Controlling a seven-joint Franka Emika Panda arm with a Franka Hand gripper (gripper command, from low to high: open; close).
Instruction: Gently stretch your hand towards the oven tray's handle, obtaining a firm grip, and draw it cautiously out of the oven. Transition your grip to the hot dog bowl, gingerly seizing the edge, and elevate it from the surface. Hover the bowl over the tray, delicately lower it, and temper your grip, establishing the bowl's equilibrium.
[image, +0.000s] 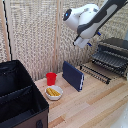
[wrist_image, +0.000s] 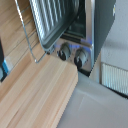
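The oven stands at the exterior view's right, its front open. The wire oven tray sticks out of it over the table. My white gripper hangs in the air above the tray's outer end and touches nothing. Its blue-tipped fingers are wide open. The hot dog bowl sits on the table near the front left, far from the gripper. The wrist view shows the oven's front with two knobs, a ridged grey panel and a thin wire bar of the tray.
A red cup stands just behind the bowl. A dark blue slab stands on edge between the bowl and the tray. A big black bin fills the front left. The wooden table's edge shows in the wrist view.
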